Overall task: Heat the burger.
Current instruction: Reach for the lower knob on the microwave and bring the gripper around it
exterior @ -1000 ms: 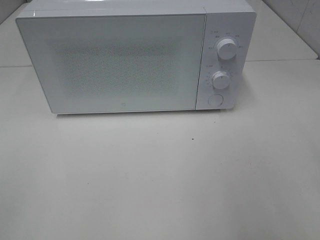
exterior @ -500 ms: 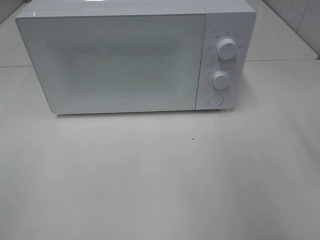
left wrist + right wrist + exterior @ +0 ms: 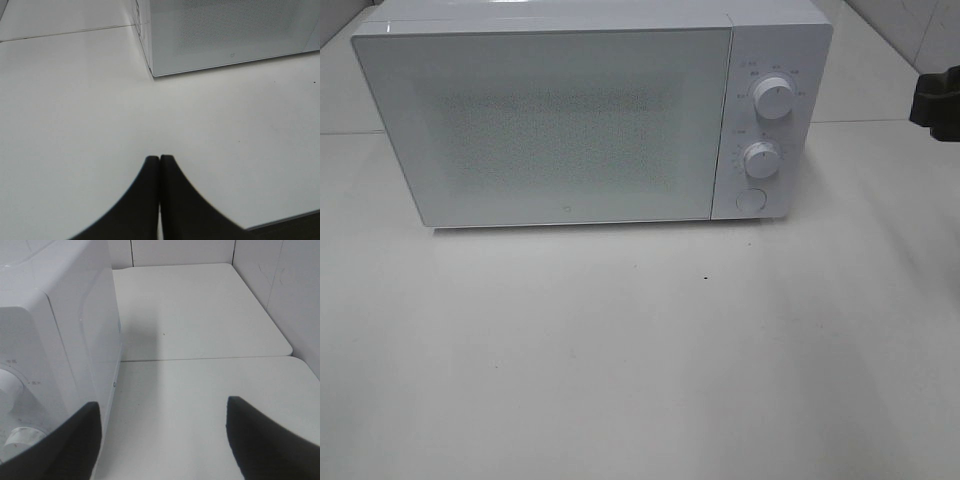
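Observation:
The burger is not in view in any frame. A white microwave [image 3: 570, 120] stands at the back of the table with its frosted door shut. My right gripper [image 3: 937, 98] shows as a dark shape at the right edge, to the right of the microwave and level with its upper knob [image 3: 774, 100]. In the right wrist view it [image 3: 162, 405] is open and empty, with the microwave's control side [image 3: 60, 340] beside it. My left gripper [image 3: 159, 159] is shut and empty, near the table's front edge.
The microwave's panel has a lower knob [image 3: 761, 159] and a round button [image 3: 751, 200]. A white table [image 3: 640, 350] lies in front. Tiled walls [image 3: 295, 290] rise at the back right. The table's front edge [image 3: 285, 222] is near my left gripper.
My right gripper has come into the exterior view at the right edge. The microwave has not moved.

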